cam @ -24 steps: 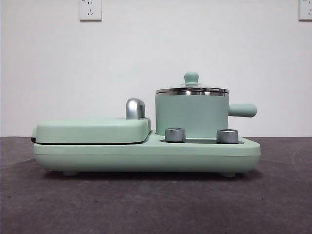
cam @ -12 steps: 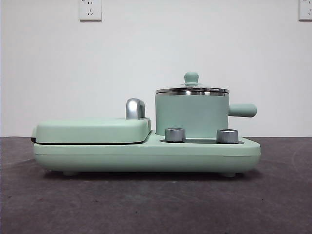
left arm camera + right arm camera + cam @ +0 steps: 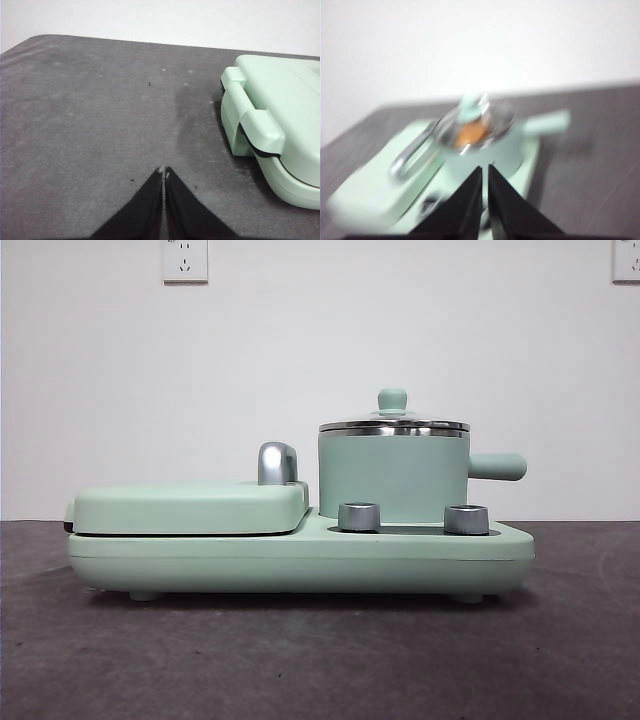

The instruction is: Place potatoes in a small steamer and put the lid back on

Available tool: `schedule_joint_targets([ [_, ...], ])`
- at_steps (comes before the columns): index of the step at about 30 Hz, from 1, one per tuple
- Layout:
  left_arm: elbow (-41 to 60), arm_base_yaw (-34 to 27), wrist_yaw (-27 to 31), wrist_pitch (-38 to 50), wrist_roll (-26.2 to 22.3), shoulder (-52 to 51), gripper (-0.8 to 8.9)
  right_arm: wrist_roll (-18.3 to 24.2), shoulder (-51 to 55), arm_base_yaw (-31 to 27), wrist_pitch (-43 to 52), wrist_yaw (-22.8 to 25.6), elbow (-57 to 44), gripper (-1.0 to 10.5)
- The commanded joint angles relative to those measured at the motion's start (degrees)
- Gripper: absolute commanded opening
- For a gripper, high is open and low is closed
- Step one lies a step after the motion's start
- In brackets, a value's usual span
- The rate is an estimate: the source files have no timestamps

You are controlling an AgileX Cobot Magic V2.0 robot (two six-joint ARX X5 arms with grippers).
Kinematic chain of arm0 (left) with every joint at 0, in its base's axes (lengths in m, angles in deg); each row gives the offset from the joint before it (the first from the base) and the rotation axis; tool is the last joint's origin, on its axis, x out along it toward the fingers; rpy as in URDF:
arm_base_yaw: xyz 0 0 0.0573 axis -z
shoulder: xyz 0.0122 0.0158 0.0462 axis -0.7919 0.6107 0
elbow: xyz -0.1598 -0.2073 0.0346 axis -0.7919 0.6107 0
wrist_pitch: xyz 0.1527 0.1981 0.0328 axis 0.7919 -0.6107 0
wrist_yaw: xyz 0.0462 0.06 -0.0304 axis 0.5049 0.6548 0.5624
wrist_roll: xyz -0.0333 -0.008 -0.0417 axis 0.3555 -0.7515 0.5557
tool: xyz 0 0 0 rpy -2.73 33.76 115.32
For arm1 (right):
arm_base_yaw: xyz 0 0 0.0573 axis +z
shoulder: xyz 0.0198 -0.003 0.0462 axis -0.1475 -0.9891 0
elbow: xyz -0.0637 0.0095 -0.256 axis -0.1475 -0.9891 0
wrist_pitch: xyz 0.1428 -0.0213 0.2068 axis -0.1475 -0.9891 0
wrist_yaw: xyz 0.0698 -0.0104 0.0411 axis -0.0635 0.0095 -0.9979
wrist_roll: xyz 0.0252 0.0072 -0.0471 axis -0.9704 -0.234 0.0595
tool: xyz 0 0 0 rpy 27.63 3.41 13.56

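The small mint-green steamer [image 3: 393,478] stands on the right of the cooker base, its side handle [image 3: 497,466] pointing right. The glass lid [image 3: 393,423] with its green knob sits on the steamer. In the blurred right wrist view the tan potato [image 3: 471,132] shows through the lid [image 3: 479,122] inside the steamer [image 3: 495,150]. My right gripper [image 3: 485,168] is shut and empty, above and apart from the steamer. My left gripper [image 3: 164,172] is shut and empty over the bare dark table, beside the flat griddle end. Neither gripper shows in the front view.
The mint-green cooker base [image 3: 300,555] has a flat griddle cover [image 3: 190,508] on the left, a chrome handle [image 3: 277,462] and two steel dials [image 3: 359,516]. The griddle's latch end [image 3: 260,127] shows in the left wrist view. The dark table [image 3: 300,660] runs to a white wall.
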Motion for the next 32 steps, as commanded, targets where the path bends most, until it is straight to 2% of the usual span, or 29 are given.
schedule_joint_targets([
  [1, 1.1, 0.0, 0.2, -0.4, 0.5, -0.1, 0.05, 2.3, 2.5, -4.1, 12.3, 1.1, -7.8, 0.2],
  [7, 1.1, 0.0, 0.2, -0.4, 0.5, -0.1, 0.05, 3.8, 6.4, -9.0, 14.8, 9.3, -18.8, 0.2],
  [12, 1.1, 0.0, 0.2, -0.4, 0.5, -0.1, 0.05, 9.4, 8.2, -10.6, 14.1, 11.9, -24.1, 0.2],
  [17, 1.1, 0.0, 0.2, -0.4, 0.5, -0.1, 0.05, 15.0, 9.1, -11.1, 6.4, 13.6, -24.0, 0.2],
  [32, 1.1, 0.0, 0.2, -0.4, 0.5, -0.1, 0.05, 15.2, 9.1, -11.1, 7.6, 13.4, -24.0, 0.2],
])
